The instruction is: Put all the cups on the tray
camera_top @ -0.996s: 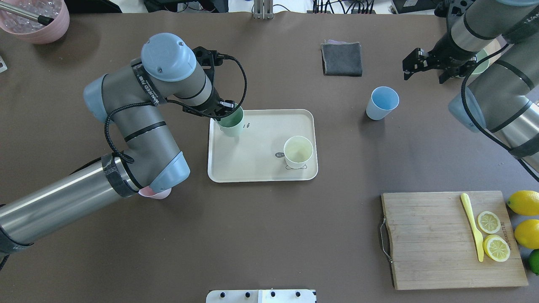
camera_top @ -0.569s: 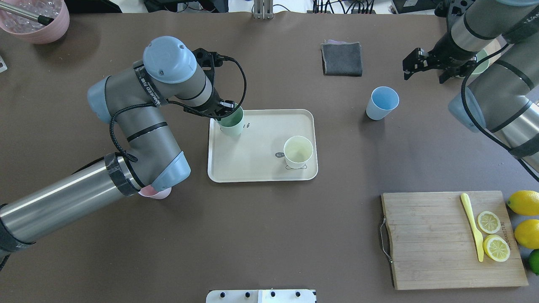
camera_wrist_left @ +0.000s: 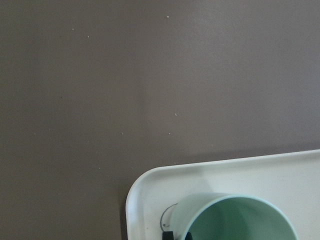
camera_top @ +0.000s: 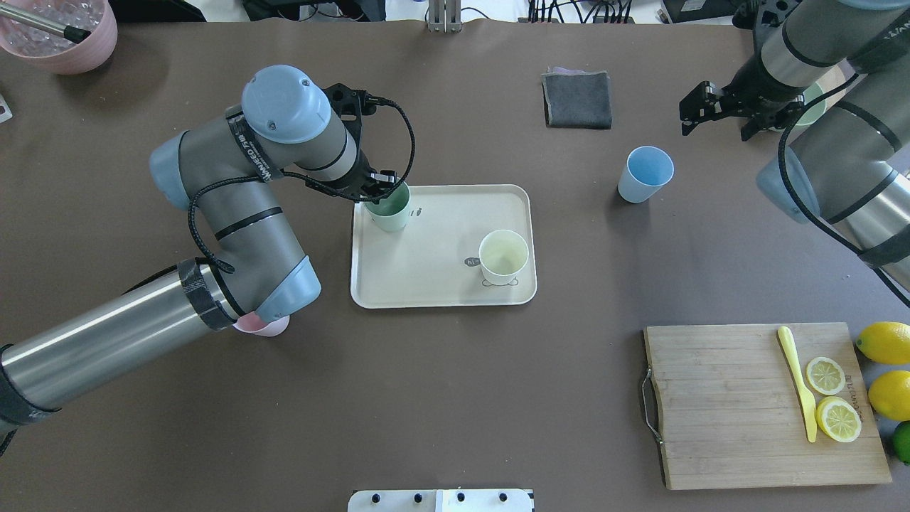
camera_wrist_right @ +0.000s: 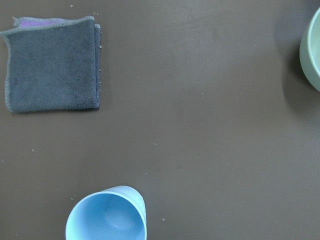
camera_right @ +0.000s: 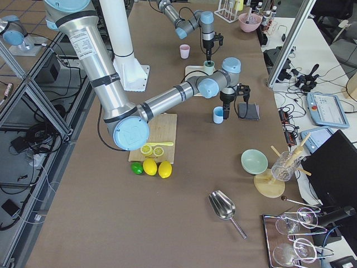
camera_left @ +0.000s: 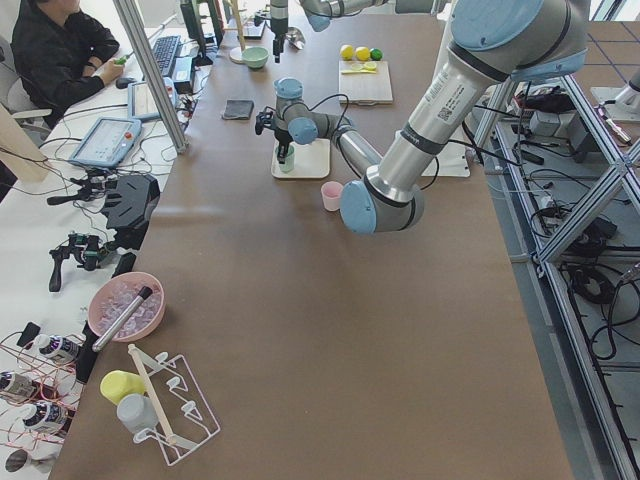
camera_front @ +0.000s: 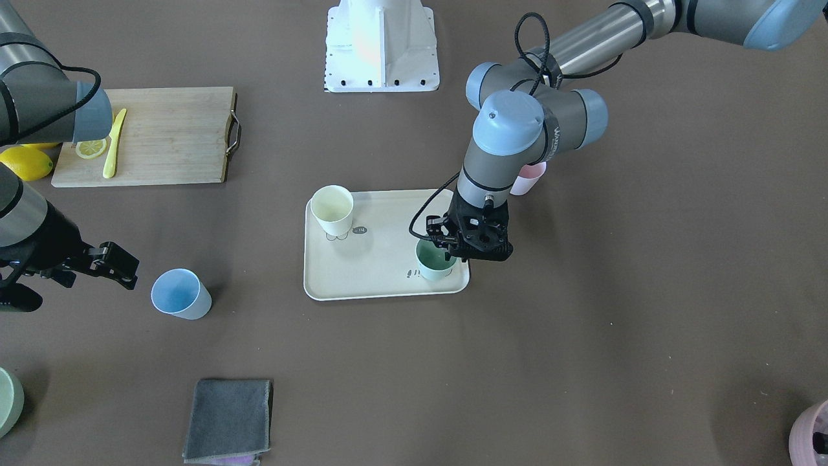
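The cream tray (camera_top: 434, 277) lies mid-table. The yellow cup (camera_top: 503, 256) stands on its near right part. The mint green cup (camera_top: 389, 208) stands upright at the tray's far left corner, and my left gripper (camera_top: 375, 193) is opening to let go of its rim; the left wrist view shows the cup (camera_wrist_left: 235, 220) low in frame. The pink cup (camera_front: 529, 178) stands off the tray, mostly hidden under my left arm's elbow in the overhead view. The blue cup (camera_top: 645, 173) stands on the table right of the tray. My right gripper (camera_top: 688, 114) is open and empty, beyond and right of the blue cup.
A folded grey cloth (camera_top: 577, 99) lies at the back. A wooden cutting board (camera_top: 739, 412) with lemon slices and a yellow knife lies near right, lemons beside it. A pale green bowl (camera_top: 816, 105) sits behind my right arm. A mauve pot (camera_top: 64, 39) stands far left.
My left arm has shifted slightly and the mint green cup has come down a little at the tray's corner. The right arm has barely moved.
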Controlling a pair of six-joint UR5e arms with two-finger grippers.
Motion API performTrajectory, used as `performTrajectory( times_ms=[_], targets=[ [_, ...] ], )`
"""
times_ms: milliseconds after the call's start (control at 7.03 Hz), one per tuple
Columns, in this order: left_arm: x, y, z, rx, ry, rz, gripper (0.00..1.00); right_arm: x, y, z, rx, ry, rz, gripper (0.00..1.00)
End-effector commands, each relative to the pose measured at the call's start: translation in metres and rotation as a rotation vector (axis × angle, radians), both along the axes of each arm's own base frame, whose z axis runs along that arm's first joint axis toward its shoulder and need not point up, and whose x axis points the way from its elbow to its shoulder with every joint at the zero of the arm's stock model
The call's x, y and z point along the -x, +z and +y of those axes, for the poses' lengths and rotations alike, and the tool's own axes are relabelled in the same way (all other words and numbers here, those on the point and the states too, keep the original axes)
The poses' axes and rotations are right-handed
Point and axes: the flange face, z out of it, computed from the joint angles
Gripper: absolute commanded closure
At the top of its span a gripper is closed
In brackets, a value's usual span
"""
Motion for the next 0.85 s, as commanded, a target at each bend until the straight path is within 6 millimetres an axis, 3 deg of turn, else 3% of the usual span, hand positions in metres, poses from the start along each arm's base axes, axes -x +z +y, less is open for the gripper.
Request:
performTrajectory(
  times_ms=[0, 142, 427, 711],
  targets=[
    [0.036, -0.022, -0.013, 0.002, -0.002, 0.052, 0.02, 0.001, 0.004, -0.001, 0.006, -0.002, 0.005, 0.00],
    [0.071, -0.032, -0.027, 0.018, 0.024, 0.085, 0.02, 0.010, 0.007, 0.002, 0.011, -0.014, 0.010, 0.00],
    [0.105, -0.039, -0.039, -0.011, 0.030, 0.051, 0.02, 0.051, 0.017, 0.009, -0.005, -0.046, 0.031, 0.00],
    [0.131, -0.041, -0.034, -0.020, 0.021, 0.039, 0.02, 0.087, 0.051, 0.015, -0.029, -0.056, 0.030, 0.00]
  ],
)
